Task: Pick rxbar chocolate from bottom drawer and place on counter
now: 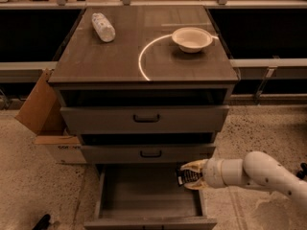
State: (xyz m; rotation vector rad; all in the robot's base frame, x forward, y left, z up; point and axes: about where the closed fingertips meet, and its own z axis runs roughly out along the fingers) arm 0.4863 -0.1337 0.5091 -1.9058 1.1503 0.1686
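The bottom drawer is pulled open under the cabinet, showing a plain grey tray. My gripper reaches in from the right on a white arm, over the drawer's right rear corner. Its pale fingers are shut on the rxbar chocolate, a small black bar with pale lettering, held above the drawer's inside. The counter is the wood-grain cabinet top with a white arc marking, well above the gripper.
A white bowl sits at the counter's back right. A bottle lies at its back left. Two shallower drawers with black handles stand slightly open above the gripper. A cardboard box stands left of the cabinet.
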